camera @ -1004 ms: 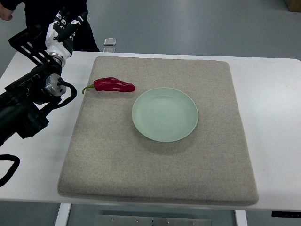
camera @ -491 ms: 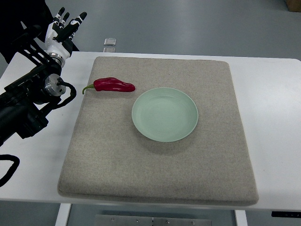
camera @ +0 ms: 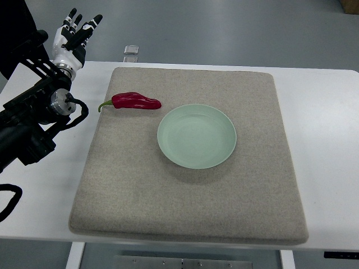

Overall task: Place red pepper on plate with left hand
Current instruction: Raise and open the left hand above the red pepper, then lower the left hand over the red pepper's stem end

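A dark red pepper with a green stem lies on the grey mat, near its far left corner. A pale green plate sits just right of it, holding nothing. My left hand is raised past the table's far left edge, up and to the left of the pepper, its fingers spread and holding nothing. Its black arm runs down the left side of the picture. The right arm does not show.
The mat covers most of the white table. A small clear object rests at the table's far edge. A person in dark clothing stands behind the far left corner.
My left hand has hardly moved, fingers staying spread. The person at the far left has drawn back. Pepper and plate have not moved.
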